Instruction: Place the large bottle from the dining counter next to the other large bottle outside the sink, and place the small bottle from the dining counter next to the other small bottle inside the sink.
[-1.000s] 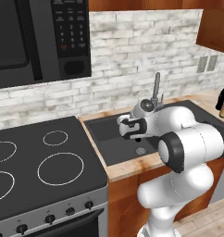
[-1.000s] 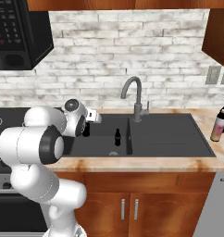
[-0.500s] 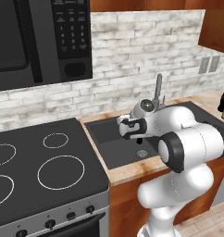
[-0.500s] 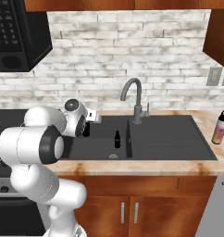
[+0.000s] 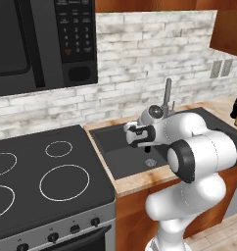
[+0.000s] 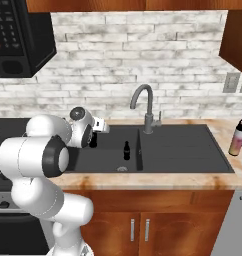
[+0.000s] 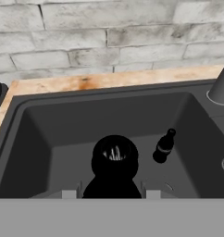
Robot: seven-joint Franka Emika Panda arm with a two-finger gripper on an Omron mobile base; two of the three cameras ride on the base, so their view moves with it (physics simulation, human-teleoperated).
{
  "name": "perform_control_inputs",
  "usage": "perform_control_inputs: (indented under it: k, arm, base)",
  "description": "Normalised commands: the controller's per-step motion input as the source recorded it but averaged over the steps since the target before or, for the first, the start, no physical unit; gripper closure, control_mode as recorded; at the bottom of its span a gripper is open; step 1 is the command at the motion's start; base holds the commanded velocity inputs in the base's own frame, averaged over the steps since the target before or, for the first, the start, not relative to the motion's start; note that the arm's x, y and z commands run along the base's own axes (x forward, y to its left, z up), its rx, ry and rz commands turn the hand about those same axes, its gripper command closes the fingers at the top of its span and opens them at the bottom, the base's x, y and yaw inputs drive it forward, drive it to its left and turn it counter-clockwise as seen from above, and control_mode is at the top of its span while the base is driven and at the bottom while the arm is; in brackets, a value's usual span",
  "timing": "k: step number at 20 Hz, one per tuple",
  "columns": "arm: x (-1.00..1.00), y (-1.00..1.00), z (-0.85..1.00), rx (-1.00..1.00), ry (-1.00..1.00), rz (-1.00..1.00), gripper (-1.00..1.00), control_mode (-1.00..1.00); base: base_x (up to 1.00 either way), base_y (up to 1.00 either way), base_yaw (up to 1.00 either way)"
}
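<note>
My pincer [image 7: 112, 192] gripped the small bottle [image 7: 115, 159] over the sink [image 7: 35, 139]'s left basin, beside the other small bottle [image 7: 164, 146]; dropped carelessly, 1 could topple the other.

Legible text, all views: we find none. The microwave [image 5: 42, 41] keypad [image 5: 74, 29] carries rows of small pale marks in the left base view, too blurred for us to read as digits or words. The pink bottle [image 6: 238, 140] at the right end of the bench [image 6: 218, 180] shows no lettering we can make out.
</note>
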Motion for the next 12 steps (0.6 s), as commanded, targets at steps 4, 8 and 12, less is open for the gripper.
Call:
perform_control_inputs:
  k: [4, 8, 12]
  arm:
    - [0.0, 0.0, 0.0, 0.0, 0.0, 0.0, 1.0, -1.0]
    - [0.0, 0.0, 0.0, 0.0, 0.0, 0.0, 1.0, -1.0]
    - [0.0, 0.0, 0.0, 0.0, 0.0, 0.0, 1.0, -1.0]
  base:
    - [0.0, 0.0, 0.0]
    - [0.0, 0.0, 0.0]
    - [0.0, 0.0, 0.0]
